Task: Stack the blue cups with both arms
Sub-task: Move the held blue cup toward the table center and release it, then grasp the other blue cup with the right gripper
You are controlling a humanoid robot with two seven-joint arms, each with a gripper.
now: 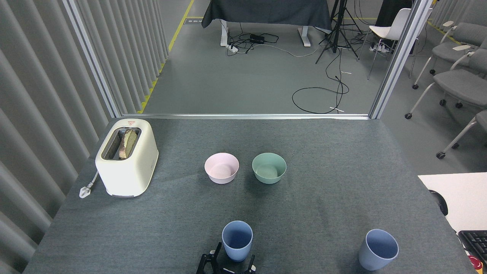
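One blue cup stands upright between the left hand's spread fingers.

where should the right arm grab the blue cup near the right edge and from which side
Take the right cup by its side wall, just below the rim, coming in level from the near right side. It stands upright with its mouth open and nothing close around it, and it tapers toward the base, so a hold high on the wall is less likely to slip. That also leaves the mouth clear for stacking with the other cup.
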